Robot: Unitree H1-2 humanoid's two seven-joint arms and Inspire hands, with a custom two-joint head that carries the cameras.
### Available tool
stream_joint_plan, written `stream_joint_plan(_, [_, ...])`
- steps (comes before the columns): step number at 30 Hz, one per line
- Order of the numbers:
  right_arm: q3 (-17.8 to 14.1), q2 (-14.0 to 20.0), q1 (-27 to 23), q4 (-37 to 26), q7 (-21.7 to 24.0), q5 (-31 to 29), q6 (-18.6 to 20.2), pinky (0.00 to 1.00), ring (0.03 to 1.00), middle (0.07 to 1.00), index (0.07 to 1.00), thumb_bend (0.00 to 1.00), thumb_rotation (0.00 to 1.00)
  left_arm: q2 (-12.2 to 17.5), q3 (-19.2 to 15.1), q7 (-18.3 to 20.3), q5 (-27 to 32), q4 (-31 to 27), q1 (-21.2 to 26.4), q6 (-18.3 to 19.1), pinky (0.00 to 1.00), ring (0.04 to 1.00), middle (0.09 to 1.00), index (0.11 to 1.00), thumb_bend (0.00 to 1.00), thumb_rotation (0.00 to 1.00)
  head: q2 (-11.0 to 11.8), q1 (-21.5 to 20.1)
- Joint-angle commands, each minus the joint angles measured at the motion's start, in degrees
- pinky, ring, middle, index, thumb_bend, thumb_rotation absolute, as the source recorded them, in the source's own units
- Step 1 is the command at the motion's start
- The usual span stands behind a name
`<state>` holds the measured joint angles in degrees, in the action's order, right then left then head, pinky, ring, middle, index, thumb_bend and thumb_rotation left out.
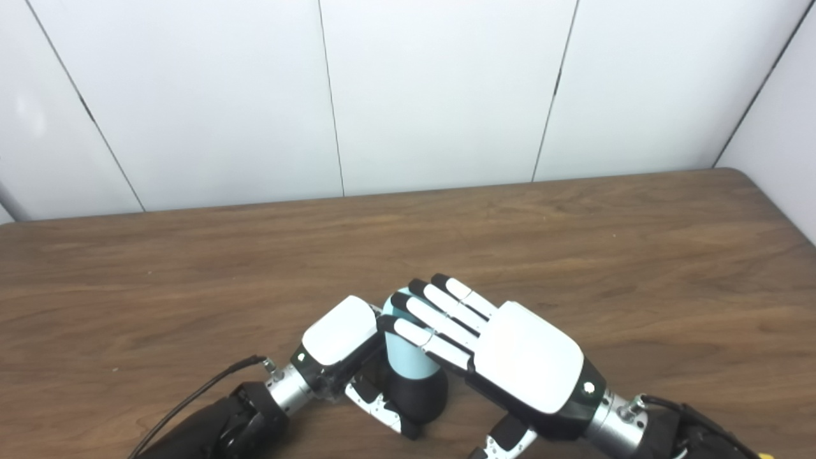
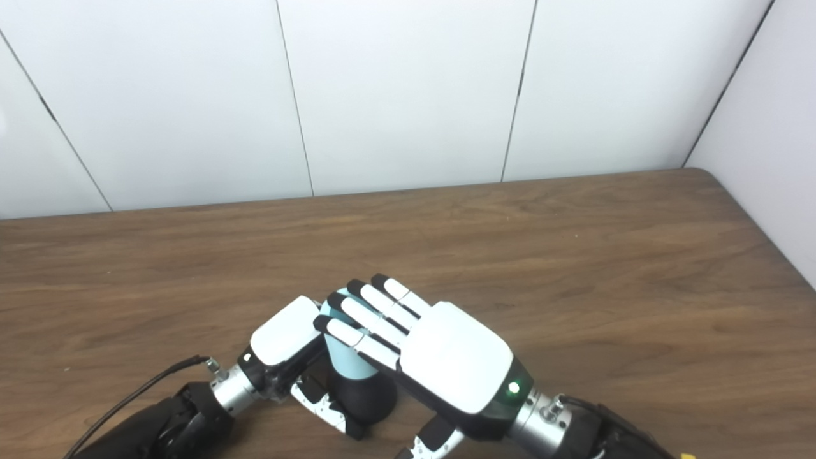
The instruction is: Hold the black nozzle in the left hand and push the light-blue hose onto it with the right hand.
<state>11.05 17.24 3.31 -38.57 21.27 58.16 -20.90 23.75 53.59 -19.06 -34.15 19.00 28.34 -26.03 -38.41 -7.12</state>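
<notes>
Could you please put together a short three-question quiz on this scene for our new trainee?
1. True or false: the light-blue hose stands on top of the black nozzle.
2. Which robot hand lies with its fingers over the hose: A) left robot hand B) right robot hand?
3. Fill in: everything rests on a brown ____ table.

Key: 1 true; 2 B; 3 wooden.
</notes>
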Motion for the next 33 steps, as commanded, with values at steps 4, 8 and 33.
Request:
stream_joint_plan(4, [0.18, 1.08, 0.73, 0.81, 2.56, 1.15, 0.83, 1.00, 1.000, 1.000, 0.988, 0.96, 0.97, -3.65, 6.26, 1.28, 0.48, 7.60, -11.28, -0.89, 0.42, 0.509, 0.495, 0.474, 0.52, 0.00, -0.03, 0.08])
stream_joint_plan(8, [0.47, 1.18, 1.36, 1.11, 3.47, 0.44, 1.34, 1.00, 1.000, 1.000, 1.000, 0.95, 0.97, -3.55, 6.04, 1.66, 0.16, 7.61, -11.34, -0.89, 0.43, 0.510, 0.497, 0.472, 0.52, 0.00, -0.08, 0.04])
stream_joint_plan(33, [2.24, 3.72, 0.33, 0.98, 4.90, -5.71, 2.65, 0.86, 0.922, 0.919, 0.870, 0.94, 0.89, -3.70, 6.05, 1.79, 0.30, 7.81, -11.16, -0.89, 0.41, 0.501, 0.496, 0.474, 0.52, 0.00, -0.03, -0.07])
